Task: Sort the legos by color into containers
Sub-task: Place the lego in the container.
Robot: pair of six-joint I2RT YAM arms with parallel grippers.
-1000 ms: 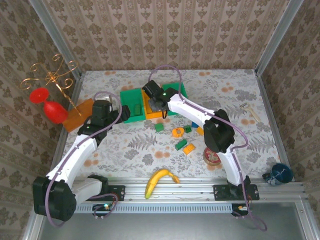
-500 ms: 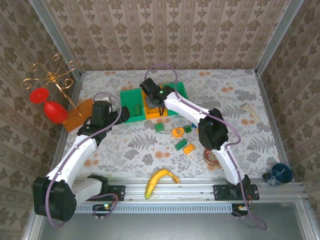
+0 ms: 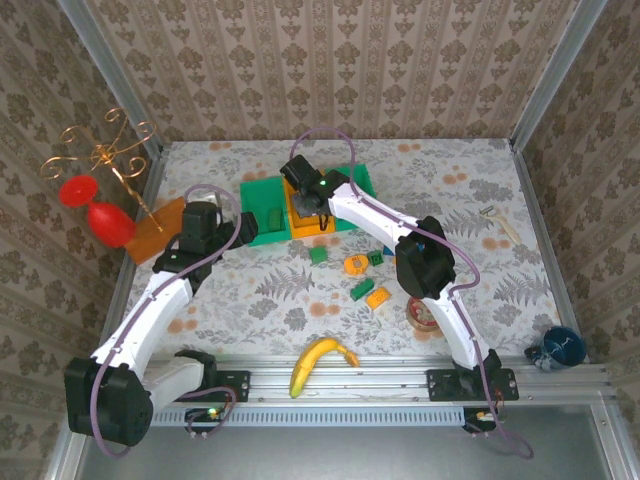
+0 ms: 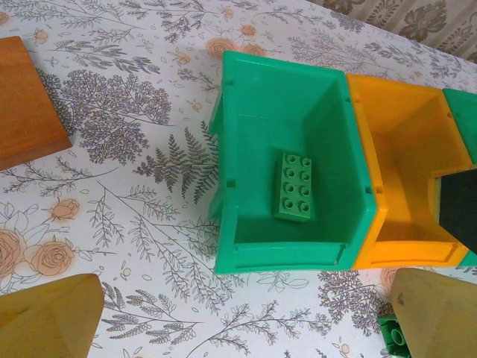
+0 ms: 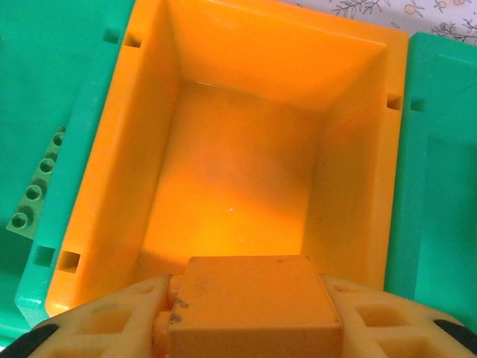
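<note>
Right fingers (image 5: 119, 321): pinching an orange block (image 5: 253, 306) by its studded face and the face opposite.
Where it is: over the near edge of the orange bin (image 5: 112, 149), not dropped in yet.
How it feels: likely light, hard and a bit slick, so hold it firmly.
Left fingers (image 4: 48, 317): spread, holding nothing, near the left green bin (image 4: 283, 257).
Inside that bin: one green block (image 4: 293, 186).
Table (image 3: 270, 290): more blocks (image 3: 361, 289) lie nearer, to the right.

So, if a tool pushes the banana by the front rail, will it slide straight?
Probably not: the banana is curved and lies on its side, so it would likely pivot. Its smooth skin may slip in a grip.
</note>
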